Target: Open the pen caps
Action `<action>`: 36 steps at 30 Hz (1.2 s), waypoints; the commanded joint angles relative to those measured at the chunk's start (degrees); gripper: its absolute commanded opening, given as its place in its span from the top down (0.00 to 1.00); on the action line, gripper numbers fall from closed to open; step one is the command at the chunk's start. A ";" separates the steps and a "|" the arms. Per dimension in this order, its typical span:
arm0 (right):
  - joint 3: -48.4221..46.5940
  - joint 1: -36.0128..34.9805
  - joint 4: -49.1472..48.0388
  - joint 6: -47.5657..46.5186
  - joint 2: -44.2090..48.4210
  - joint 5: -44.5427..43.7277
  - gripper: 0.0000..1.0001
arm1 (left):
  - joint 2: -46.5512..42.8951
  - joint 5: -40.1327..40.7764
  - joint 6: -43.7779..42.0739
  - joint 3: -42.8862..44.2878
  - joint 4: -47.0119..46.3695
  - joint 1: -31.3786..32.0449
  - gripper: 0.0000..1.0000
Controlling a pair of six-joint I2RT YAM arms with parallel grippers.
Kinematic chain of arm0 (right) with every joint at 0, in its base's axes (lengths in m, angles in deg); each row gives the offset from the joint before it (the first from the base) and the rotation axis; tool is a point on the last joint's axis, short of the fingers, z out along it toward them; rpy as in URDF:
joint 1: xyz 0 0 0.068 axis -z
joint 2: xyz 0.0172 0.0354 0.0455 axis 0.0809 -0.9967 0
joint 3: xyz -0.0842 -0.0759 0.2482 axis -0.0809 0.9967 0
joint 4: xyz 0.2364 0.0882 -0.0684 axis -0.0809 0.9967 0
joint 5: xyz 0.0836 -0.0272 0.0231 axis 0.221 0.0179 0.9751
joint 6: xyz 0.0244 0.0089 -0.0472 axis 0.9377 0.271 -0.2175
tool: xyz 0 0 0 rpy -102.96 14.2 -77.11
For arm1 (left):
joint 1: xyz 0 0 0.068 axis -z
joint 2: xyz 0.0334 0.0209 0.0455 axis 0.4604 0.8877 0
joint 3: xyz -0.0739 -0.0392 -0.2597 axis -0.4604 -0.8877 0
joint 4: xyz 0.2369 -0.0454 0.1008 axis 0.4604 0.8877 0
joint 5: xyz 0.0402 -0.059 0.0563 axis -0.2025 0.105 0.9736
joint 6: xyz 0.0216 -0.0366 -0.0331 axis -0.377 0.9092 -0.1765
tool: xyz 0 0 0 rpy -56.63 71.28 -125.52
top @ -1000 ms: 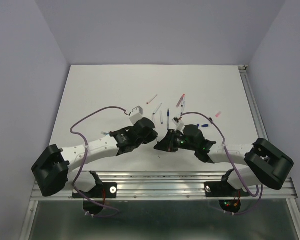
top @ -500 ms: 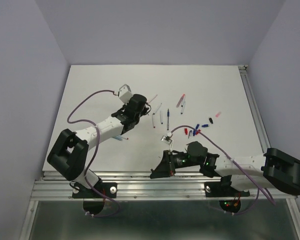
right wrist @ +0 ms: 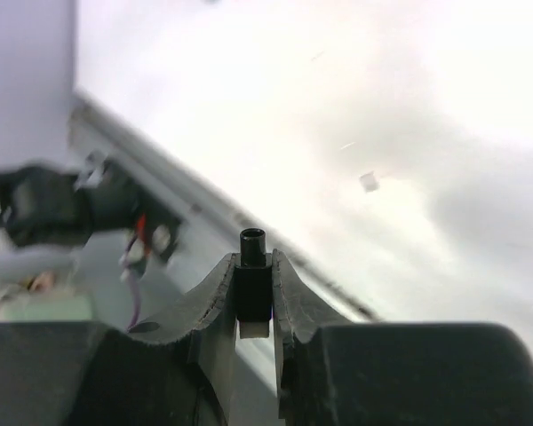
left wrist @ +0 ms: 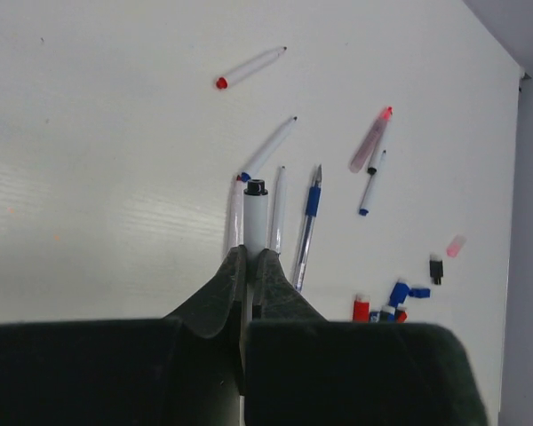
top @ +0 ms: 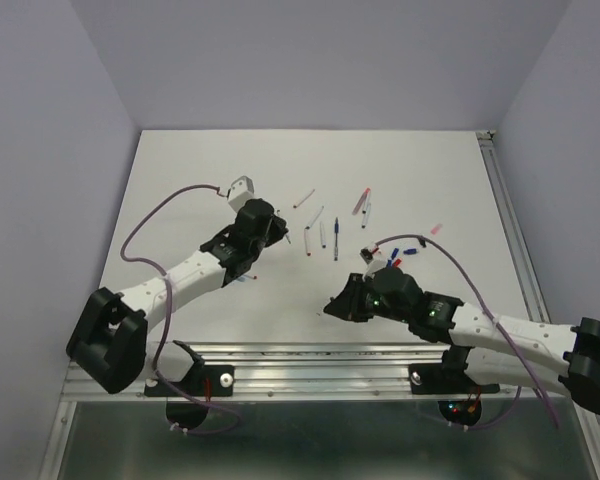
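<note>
Firmly closed, the left gripper (left wrist: 251,256) clamps a thin, smooth white plastic pen barrel (left wrist: 255,213). Its black-rimmed end pokes out just left of a clear pen with a blue grip (left wrist: 310,202) lying on the matte white worktop (left wrist: 98,177). The right gripper (right wrist: 253,262) pinches a short black tubular plastic pen cap (right wrist: 252,293), nearer the worktop's front edge than that pen. Small loose caps (left wrist: 398,291) in red, blue, black and pink lie to the pen's right.

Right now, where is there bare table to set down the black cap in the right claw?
Free: the far strip of the table beyond the pens, and the near patch between the left arm and the right claw. Crowded: the middle, where pens lie side by side, and the loose caps just right of them.
</note>
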 commanded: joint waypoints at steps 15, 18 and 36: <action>-10.36 16.52 16.79 -6.75 -18.82 -23.77 0.94 | -10.68 -13.95 -3.44 -15.05 0.88 5.89 1.00; -10.97 16.96 17.67 -6.57 -20.24 -26.49 0.89 | -8.92 -13.25 -4.22 -13.39 0.88 6.86 1.00; -12.21 17.14 25.14 -6.74 -12.79 -29.23 0.32 | 11.82 -4.37 -7.13 2.78 8.61 6.78 1.00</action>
